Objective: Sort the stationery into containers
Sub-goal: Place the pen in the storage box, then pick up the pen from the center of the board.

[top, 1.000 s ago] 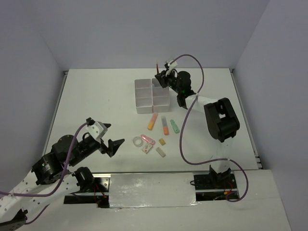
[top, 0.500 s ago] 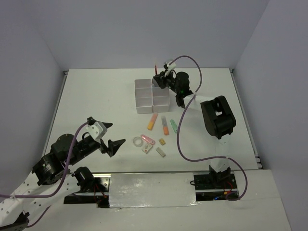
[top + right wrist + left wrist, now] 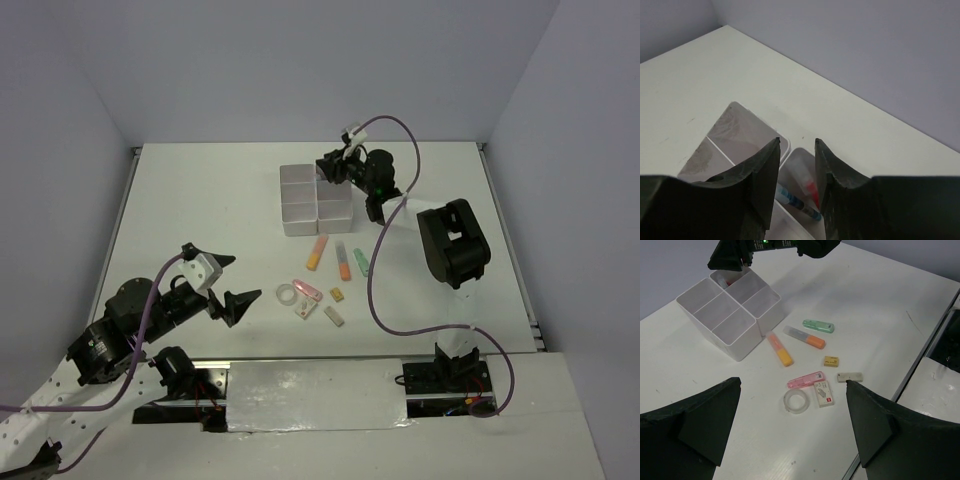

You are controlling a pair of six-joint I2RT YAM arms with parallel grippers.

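R arm [image 3: 455, 245] reaches over the far-right box of the containers [image 3: 298, 226]. Its jaws stand part-open w/ nothing btwn them, hanging right above that box. In the right wrist view a red pen [image 3: 812, 190] and a blue pen [image 3: 797, 204] lie slanted in the box under the gap, clear of both fingers. L arm [image 3: 130, 315] hovers over the near-left worktop [image 3: 200, 200], jaws spread wide and empty.

The rest of the stationery lies loose on the worktop, on the near side of the block. Three highlighters sit side by side just beside the block: peach-orange [image 3: 779, 349], grey-orange [image 3: 805, 337] and green [image 3: 818, 326]. Their long axes run approx far-to-near in the top view, roughly parallel. Nearer the bases are a pink item [image 3: 806, 379], a tape ring [image 3: 796, 402], a white eraser [image 3: 824, 393], a yellow eraser [image 3: 831, 361] and a beige eraser [image 3: 849, 376].

Key relation: everything left lies toward the bases from the R jaws, w/ the whole block in btwn, so the R arm would likely need to pull back over it. The highlighters are its closest picks. The L jaws are nearer the tape ring and pink item, which sit just to their right in the top view.

Writing: the white eraser carries a red label, print too small to read. No brand legible on the highlighters or boxes.
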